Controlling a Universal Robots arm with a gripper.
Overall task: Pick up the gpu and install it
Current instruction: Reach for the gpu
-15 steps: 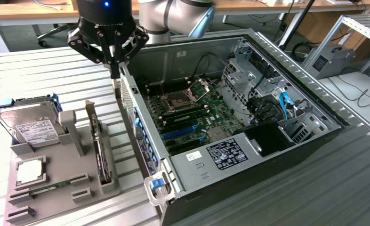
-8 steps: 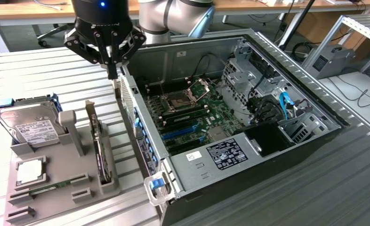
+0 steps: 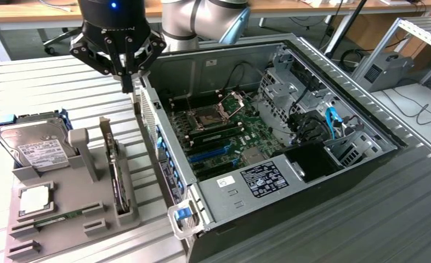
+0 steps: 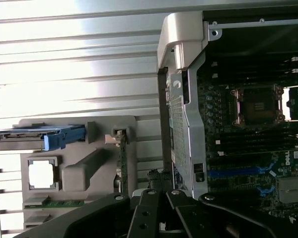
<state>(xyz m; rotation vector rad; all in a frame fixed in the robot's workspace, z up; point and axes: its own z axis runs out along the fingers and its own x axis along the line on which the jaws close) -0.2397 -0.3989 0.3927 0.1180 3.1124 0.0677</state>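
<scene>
On the ribbed metal table we see one flat black gpu edge-on at the grey moulded holder's edge; the one gripper hangs closed, empty.

Place: robotics lab or workshop
Landmark: open computer case on a ribbed metal desk
Beside the case: grey parts fixture
Behind the case: wooden desks, robot arm, loose cables

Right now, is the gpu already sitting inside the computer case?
No, the gpu stands edge-on in the gray holder, outside the computer case, on the exterior view's left.
</scene>
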